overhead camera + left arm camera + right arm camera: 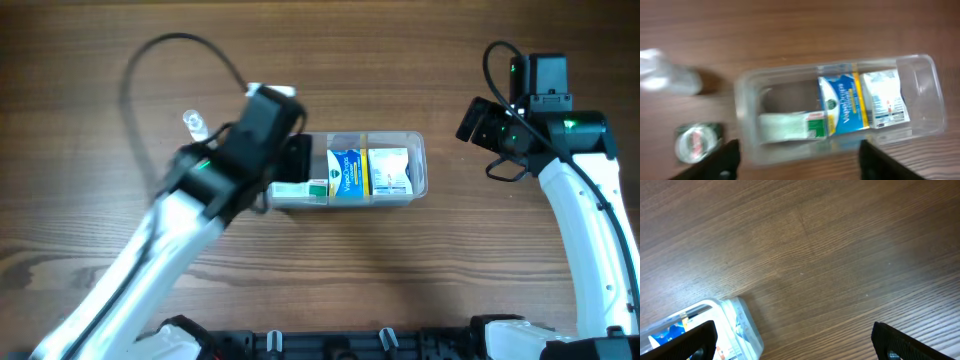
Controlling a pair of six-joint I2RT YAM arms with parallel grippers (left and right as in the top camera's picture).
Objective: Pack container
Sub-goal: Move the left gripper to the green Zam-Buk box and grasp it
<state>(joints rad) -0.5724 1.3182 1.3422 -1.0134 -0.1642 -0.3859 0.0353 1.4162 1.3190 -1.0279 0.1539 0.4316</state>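
Three small boxes sit inside the container (420,165), a clear plastic tub lying lengthwise near the middle of the bench (470,270). A white and green box (790,126) lies flat along the tub's near wall toward its left end. A blue box (842,105) with a yellow stripe sits beside it in the middle. A white box (885,100) is just right of the blue one, touching it.

The left arm (180,230) reaches in from the lower left, blurred in the overhead view, and its wrist covers the tub's left end. The left fingers (727,160) are spread wide and released, with one dark tip at each lower side of the wrist view. Nothing is grasped between them, and they hang over the tub's near edge.

A small clear bottle (194,124) stands on the bench to the left of the tub, apart from it. A round green and red item (696,142) lies just left of the tub's near corner; blur hides what it is.

The right arm (590,220) stands at the right side of the bench, well apart from the tub. The right fingers (690,340) are also spread and released, grasping nothing, above bare wood. Only the tub's right corner shows at the lower left of that wrist view.
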